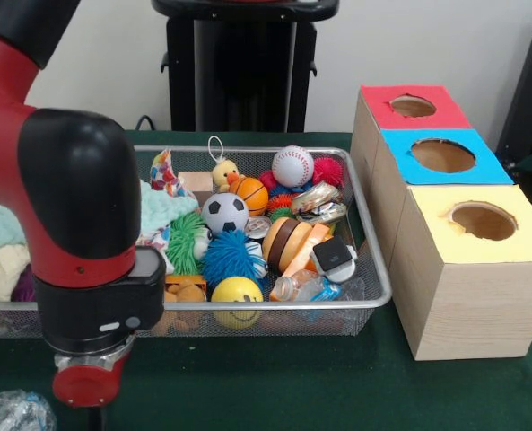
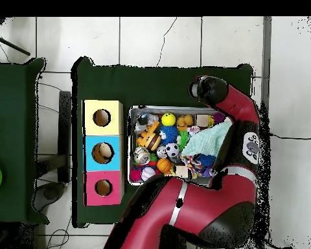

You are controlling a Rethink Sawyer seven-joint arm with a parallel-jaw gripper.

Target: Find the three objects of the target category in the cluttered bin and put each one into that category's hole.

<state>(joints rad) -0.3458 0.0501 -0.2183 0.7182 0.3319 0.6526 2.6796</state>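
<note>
One plastic bottle [image 1: 307, 287] is all I can pick out for sure, lying on its side at the near rim of the wire bin [image 1: 373, 260], about 5 o'clock from the soccer ball [image 1: 224, 213], touching the black-and-white block [image 1: 334, 257] just behind it; the other two of the category are buried or hidden, can't find them. Nearest of everything, the red and black arm [image 1: 73, 224] blocks the bin's left end in the front view, its wrist end [image 1: 88, 382] hanging out in front of the near rim over the green cloth; gripper itself not resolved in either view, so can't tell how the jaws stand or if they hold anything. Risks as I judge them: thin dented bottle crushing or squirting out of a pinch, jaws catching the yellow smiley ball [image 1: 237, 292] beside it, and silver foil packets [image 1: 318, 199] further back, at roughly 12 o'clock from the bottle, getting mistaken for targets. Farthest right, three boxes, yellow [image 1: 481, 269], blue [image 1: 400, 193], red [image 1: 366, 126]; which hole is right isn't readable. Overhead view shows something sitting inside the blue box's hole [image 2: 103, 153] and the arm curling over the bin's right side, hiding it; front view alone shows the bottle.
</note>
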